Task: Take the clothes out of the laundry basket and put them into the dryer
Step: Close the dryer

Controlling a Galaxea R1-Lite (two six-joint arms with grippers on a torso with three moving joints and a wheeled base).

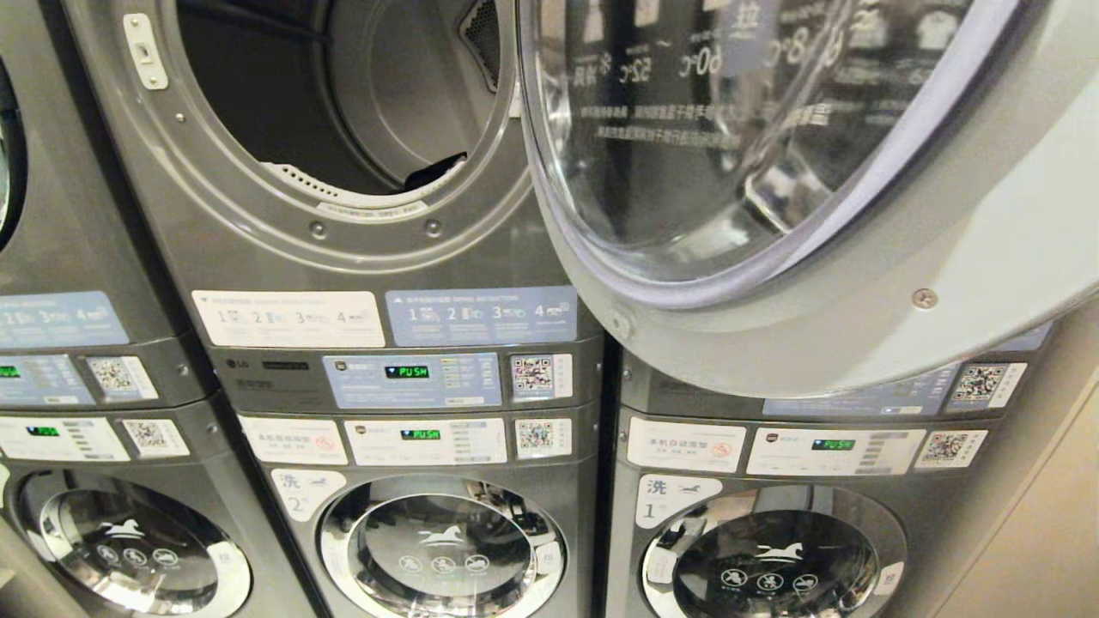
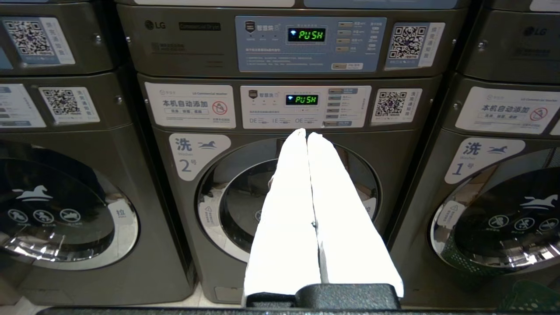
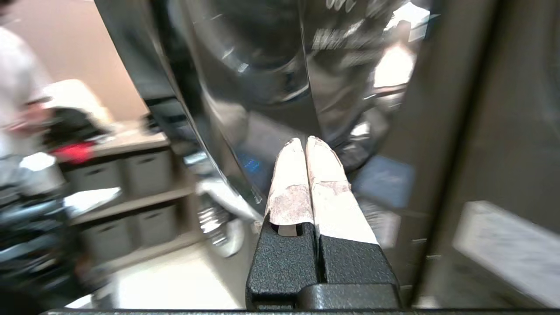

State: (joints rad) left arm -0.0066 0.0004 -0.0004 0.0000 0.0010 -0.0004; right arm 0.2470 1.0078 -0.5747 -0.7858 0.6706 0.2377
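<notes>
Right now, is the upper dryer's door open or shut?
Open. The dryer door is swung out to the right, leaving the drum opening uncovered, with something dark lying at the drum's front edge.

Pale floor (image 2: 175, 302) carries stacked machines (image 2: 280, 183); shelf (image 3: 127, 144) holds dark, red items.

Your head view sits close, facing the open dryer (image 1: 343, 112); your left wrist view faces washer two (image 2: 284, 192), which both share.
</notes>
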